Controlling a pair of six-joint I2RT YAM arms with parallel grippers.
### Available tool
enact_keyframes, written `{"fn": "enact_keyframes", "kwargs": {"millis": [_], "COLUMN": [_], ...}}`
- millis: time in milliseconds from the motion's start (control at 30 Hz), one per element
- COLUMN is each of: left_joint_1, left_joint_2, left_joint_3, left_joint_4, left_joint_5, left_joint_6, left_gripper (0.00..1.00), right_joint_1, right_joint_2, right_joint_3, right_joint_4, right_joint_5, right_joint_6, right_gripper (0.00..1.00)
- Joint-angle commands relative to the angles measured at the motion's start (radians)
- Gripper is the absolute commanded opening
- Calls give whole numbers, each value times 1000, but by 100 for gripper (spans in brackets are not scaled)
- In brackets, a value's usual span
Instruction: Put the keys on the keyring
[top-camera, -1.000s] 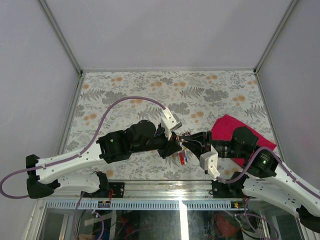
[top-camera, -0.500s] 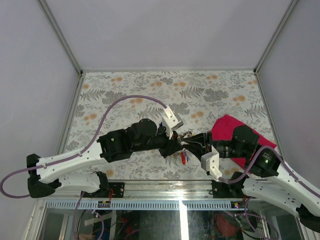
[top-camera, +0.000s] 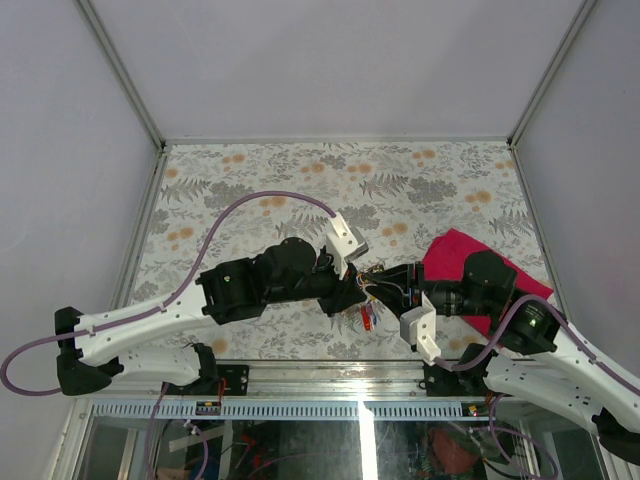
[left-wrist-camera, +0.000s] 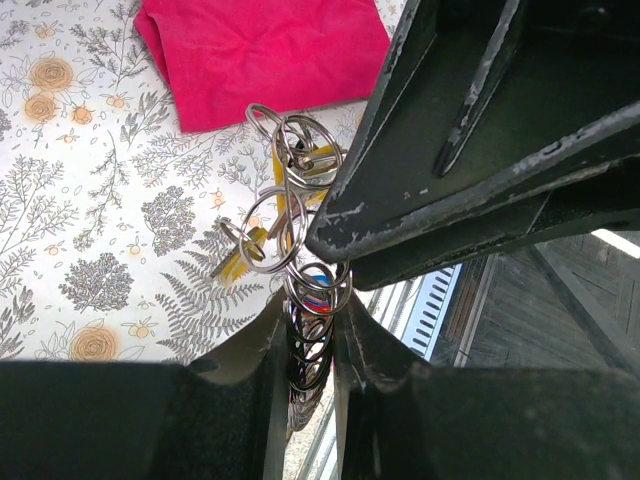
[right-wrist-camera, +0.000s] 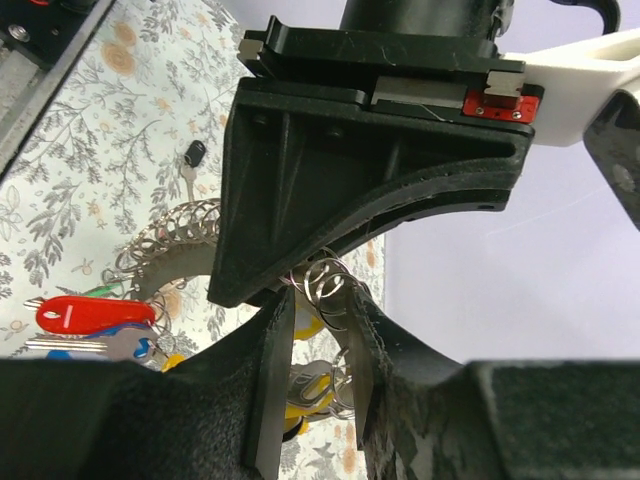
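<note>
The keyring (left-wrist-camera: 288, 148) is a bunch of linked silvery rings hanging between the two grippers above the table. My left gripper (left-wrist-camera: 312, 312) is shut on a stack of its rings (left-wrist-camera: 308, 355). My right gripper (right-wrist-camera: 320, 300) is shut on other small rings (right-wrist-camera: 327, 280) of the same bunch. Yellow keys (right-wrist-camera: 318, 388) dangle under the right fingers. A yellow key (left-wrist-camera: 238, 256) also hangs in the left wrist view. A red key (right-wrist-camera: 80, 312) and a blue one hang lower. A black key (right-wrist-camera: 194, 154) lies alone on the table. From above, the grippers meet tip to tip (top-camera: 365, 286) with the red key (top-camera: 367, 316) below.
A folded magenta cloth (top-camera: 462, 256) lies on the flowered table (top-camera: 300, 190) just right of the grippers, partly under the right arm. The table's near metal edge (top-camera: 330, 368) runs close below the hanging keys. Grey walls enclose the table on three sides.
Both arms have shifted only slightly. The hanging keys swung a little, and both grips on the rings stay the same.
</note>
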Motion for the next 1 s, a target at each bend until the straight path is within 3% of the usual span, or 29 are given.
{"fn": "enact_keyframes", "kwargs": {"millis": [0,400,967], "left_joint_1": [-6,-5,-5], "left_joint_2": [0,3,6], "left_joint_3": [47,50,50], "left_joint_4": [57,54,54], "left_joint_5": [15,18,16], "left_joint_6": [-5,-7,-5], "left_gripper": [0,0,0], "right_joint_1": [0,0,0], "right_joint_2": [-14,-5,-38], "right_joint_3": [16,8,-13], "right_joint_4": [22,-2,59], "right_joint_5": [44,65,94], "right_joint_6": [-41,-68,15], "right_gripper": [33,28,5]}}
